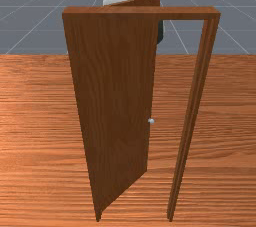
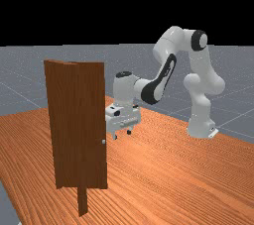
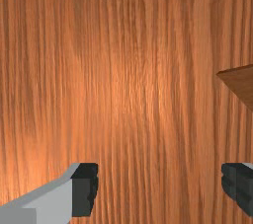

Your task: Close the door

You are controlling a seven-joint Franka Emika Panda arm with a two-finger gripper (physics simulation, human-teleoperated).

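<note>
In the far view the gripper [image 2: 122, 135] hangs above the table, just right of the door [image 2: 79, 120], on the arm's side. In the wrist view the gripper [image 3: 160, 188] is open, its fingers wide apart with bare wood below. A brown corner [image 3: 241, 82], likely of the door, lies off to one side. The front view has the brown door [image 1: 112, 101] standing open, hinged at the frame's left post and swung back toward the arm. A small pale knob [image 1: 151, 120] sits at its free edge. The hand is mostly hidden behind the door there.
The door frame has a top beam [image 1: 185, 13] and a right post [image 1: 192, 116] in the front view, with a gap between that post and the door. Table wood [image 2: 163, 169] stretches around and under the gripper. The arm's base stands at the far view's right.
</note>
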